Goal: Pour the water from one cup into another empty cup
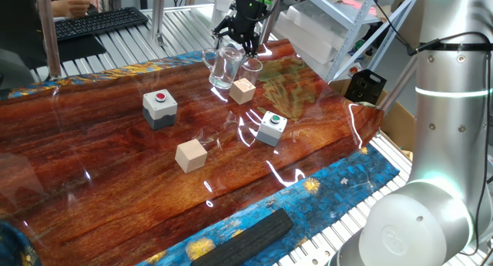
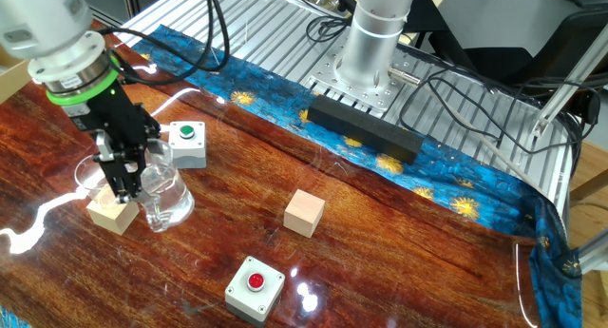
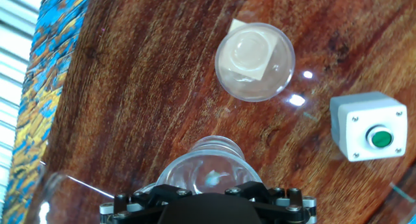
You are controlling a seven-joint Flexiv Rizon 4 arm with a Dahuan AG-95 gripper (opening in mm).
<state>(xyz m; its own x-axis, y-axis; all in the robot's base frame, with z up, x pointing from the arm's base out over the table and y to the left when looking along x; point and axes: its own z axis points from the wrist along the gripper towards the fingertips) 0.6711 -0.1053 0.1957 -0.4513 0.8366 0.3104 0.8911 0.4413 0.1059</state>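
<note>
My gripper (image 1: 235,44) is open above the clear glass mug (image 1: 225,67). The mug stands upright on the wooden tabletop (image 1: 100,158). In the other fixed view the mug (image 2: 167,200) stands beside a wooden cube (image 2: 112,216). Water is hard to make out through the glass. The smaller clear cup (image 1: 253,65) stands right next to the mug, to its left in the other fixed view (image 2: 88,181). In the hand view the cup (image 3: 255,62) lies ahead of the mug (image 3: 208,165).
A wooden cube (image 1: 243,90) sits close to both cups. A green-button box (image 1: 271,127) (image 3: 370,134), a red-button box (image 1: 159,106) and a second cube (image 1: 191,154) stand on the table. A black bar (image 1: 254,234) lies at the blue-cloth edge.
</note>
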